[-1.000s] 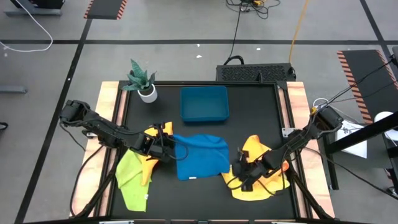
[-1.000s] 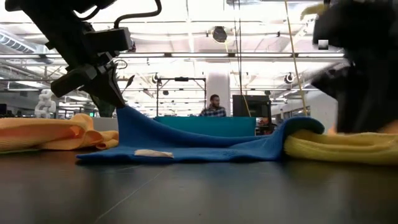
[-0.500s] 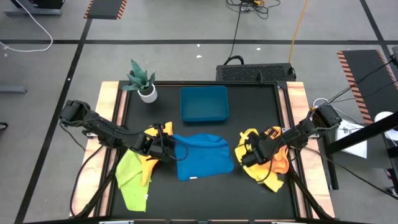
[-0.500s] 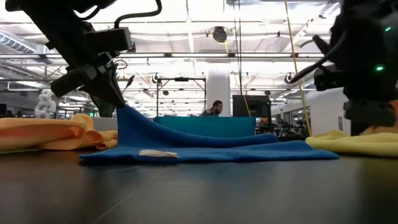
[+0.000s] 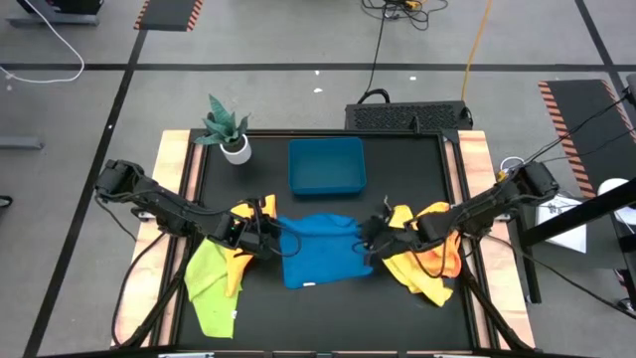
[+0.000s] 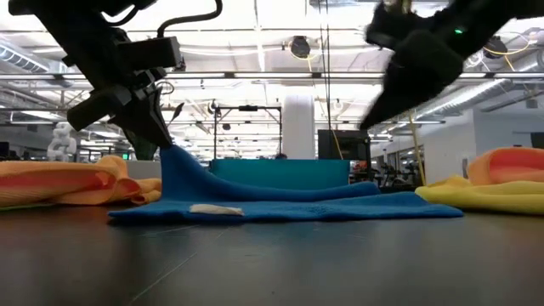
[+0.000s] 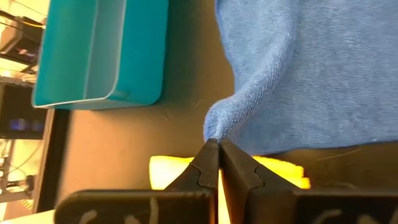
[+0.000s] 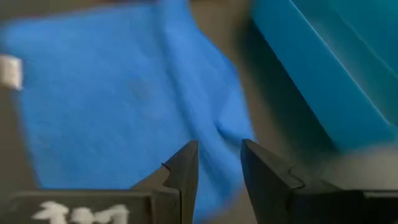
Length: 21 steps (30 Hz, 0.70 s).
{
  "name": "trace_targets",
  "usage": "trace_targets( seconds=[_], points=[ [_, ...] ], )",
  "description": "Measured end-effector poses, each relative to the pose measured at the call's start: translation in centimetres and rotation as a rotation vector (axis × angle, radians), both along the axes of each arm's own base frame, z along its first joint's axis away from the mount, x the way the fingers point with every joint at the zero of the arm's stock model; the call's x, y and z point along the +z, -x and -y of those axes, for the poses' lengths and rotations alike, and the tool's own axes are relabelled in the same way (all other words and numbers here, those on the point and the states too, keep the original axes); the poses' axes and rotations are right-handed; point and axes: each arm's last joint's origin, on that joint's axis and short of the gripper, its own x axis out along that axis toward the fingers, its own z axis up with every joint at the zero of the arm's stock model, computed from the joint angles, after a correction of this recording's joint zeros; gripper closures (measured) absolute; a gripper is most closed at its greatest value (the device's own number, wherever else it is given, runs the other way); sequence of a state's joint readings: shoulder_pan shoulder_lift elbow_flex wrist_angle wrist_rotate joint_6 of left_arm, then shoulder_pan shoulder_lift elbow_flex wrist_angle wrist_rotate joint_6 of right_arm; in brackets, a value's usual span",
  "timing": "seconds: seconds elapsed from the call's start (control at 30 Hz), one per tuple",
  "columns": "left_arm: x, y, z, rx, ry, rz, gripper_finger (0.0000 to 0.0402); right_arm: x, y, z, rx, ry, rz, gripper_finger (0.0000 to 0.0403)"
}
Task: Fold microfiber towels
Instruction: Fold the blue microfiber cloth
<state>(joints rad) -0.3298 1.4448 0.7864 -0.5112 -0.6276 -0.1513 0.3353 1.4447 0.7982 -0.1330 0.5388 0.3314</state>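
Towels lie on the black counter (image 5: 328, 303). We see the left end effector (image 7: 217, 144) pinching a corner of the blue towel (image 5: 320, 251) at its centre, while the right end effector (image 8: 217, 163), fingers narrowly parted and empty, hovers above that towel's opposite edge.

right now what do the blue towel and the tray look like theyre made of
Blue towel: soft fleecy cloth, likely microfiber. The nap looks fuzzy and matte, and the corner bunches into a limp peak where the left claw pinches it.

Tray: probably moulded plastic. Its teal walls are smooth, with a slight sheen, rounded corners and a stiff, even rim.
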Motion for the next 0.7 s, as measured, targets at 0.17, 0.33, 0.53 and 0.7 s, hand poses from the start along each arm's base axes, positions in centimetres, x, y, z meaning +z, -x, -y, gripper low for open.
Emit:
trace_targets(
  seconds=[0.17, 0.33, 0.53, 0.7],
  points=[
    [0.1, -0.1, 0.2, -0.011, 0.016, 0.015, 0.0387, -2.5, -2.1, 2.0, 0.039, 0.106, -0.066, 0.0274],
    [0.1, -0.1, 0.6, -0.038, 0.017, 0.017, 0.0392, -4.8, -3.4, 3.9, 0.026, 0.122, -0.116, 0.0264],
    [0.1, -0.2, 0.6, -0.040, 0.024, 0.025, 0.0388, -6.7, -3.8, 4.4, 0.116, 0.137, -0.197, 0.0264],
    [0.1, -0.2, 0.6, -0.042, 0.023, 0.025, 0.0385, -7.4, -4.0, 3.8, 0.163, 0.165, -0.218, 0.0264]
  ],
)
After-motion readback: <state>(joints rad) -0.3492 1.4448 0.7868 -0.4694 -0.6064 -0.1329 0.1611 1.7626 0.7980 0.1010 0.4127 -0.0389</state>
